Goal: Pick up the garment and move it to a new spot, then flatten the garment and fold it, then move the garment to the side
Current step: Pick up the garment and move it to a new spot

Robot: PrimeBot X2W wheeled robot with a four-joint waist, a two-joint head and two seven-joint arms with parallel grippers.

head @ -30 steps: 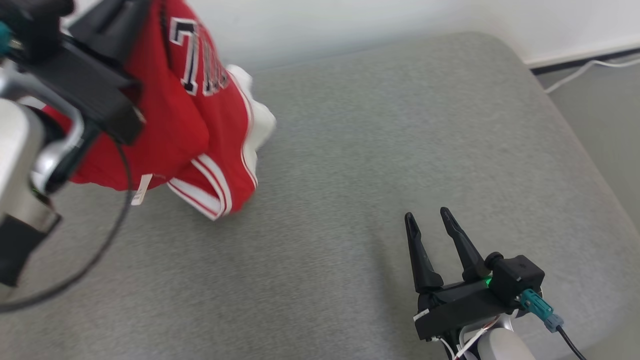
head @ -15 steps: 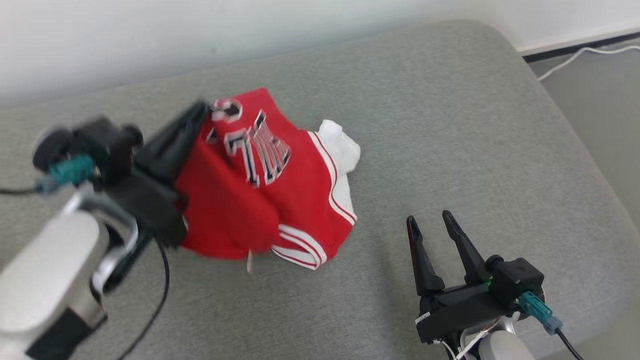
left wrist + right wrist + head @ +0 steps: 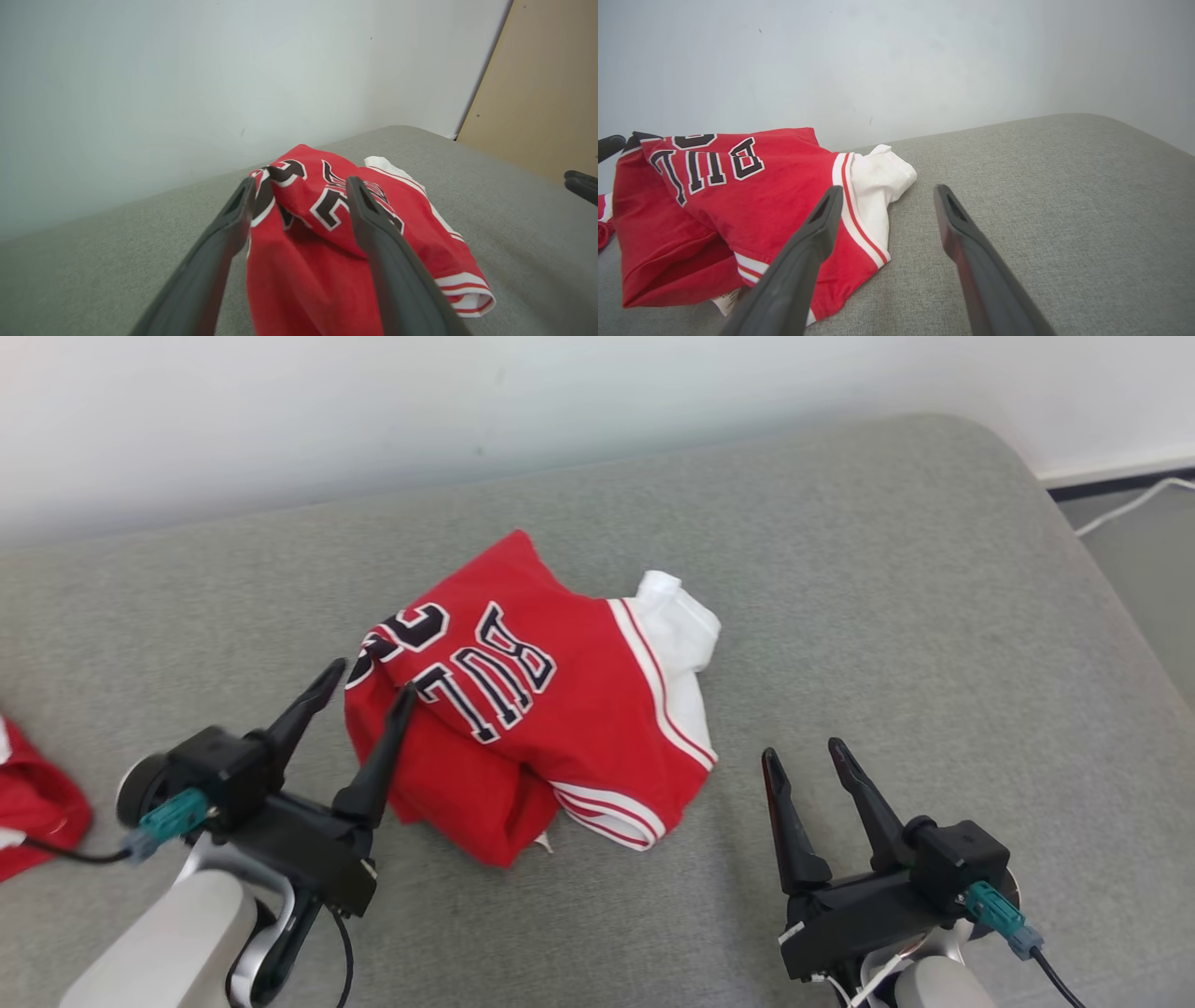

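Lying in a crumpled heap on the grey padded bench [image 3: 840,569], the red garment [image 3: 560,728] sits out in the middle of the seat, close to the back edge that runs along the pale wall and well apart from the rounded far right corner. It is a jersey with dark, white-edged lettering across its top, striped white trim at the hem nearest me, and a bunched white part poking out on the side toward that corner. The left gripper [image 3: 372,676] is at the garment's left side with its two long dark fingers spread wide and nothing pinched between them. One tip stands over the red cloth beside the lettering and the other just off the cloth's edge, but whether either touches the fabric I cannot tell. The right gripper [image 3: 801,749] hangs over bare bench to the right of the striped hem, near it but apart — its fingers also parted and empty. Far along the bench to the left lies another bit of red cloth [image 3: 37,803], and a white cable [image 3: 1130,504] trails on the floor past the right end.
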